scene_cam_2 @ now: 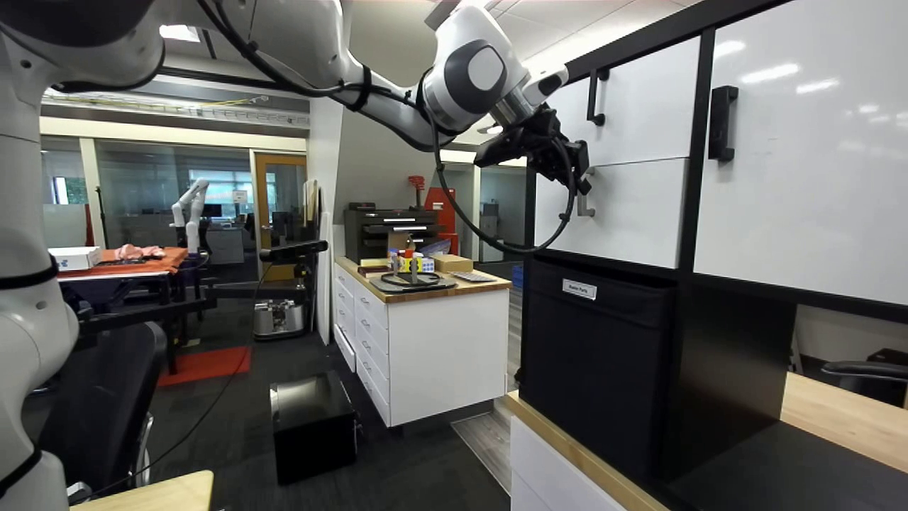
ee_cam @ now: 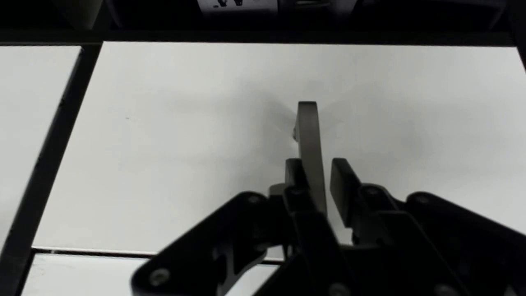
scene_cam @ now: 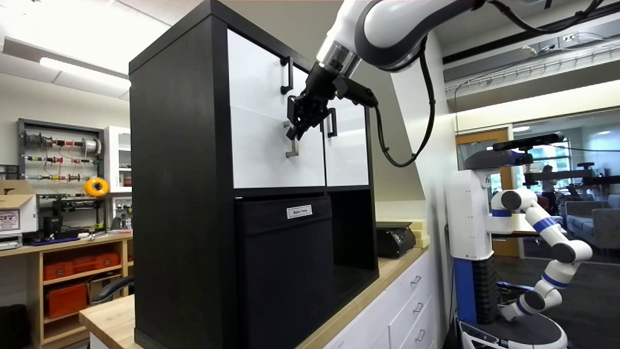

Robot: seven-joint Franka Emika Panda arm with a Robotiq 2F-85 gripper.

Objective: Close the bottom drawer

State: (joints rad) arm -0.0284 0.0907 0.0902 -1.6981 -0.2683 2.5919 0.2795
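The bottom drawer's white front (scene_cam: 256, 162) sits level with the black cabinet's face in both exterior views (scene_cam_2: 638, 220). It fills most of the wrist view (ee_cam: 172, 156), which stands upside down. Its box sides do not show. Its grey handle (ee_cam: 308, 123) also shows in both exterior views (scene_cam: 292, 151) (scene_cam_2: 585, 207), partly behind my gripper. My gripper (ee_cam: 318, 183) is at the handle, its fingers partly apart, one on each side of the bar. A gap shows between the bar and one finger. The other finger overlaps the bar; I cannot tell whether it touches.
The upper white front (scene_cam: 254, 72) with a black handle (scene_cam: 287, 75) is just above. A white door (scene_cam_2: 801, 156) with a black handle (scene_cam_2: 722, 123) is beside it. A black fabric bin (scene_cam: 288, 271) with a white label is below. The arm's cable (scene_cam: 428, 106) hangs in a loop.
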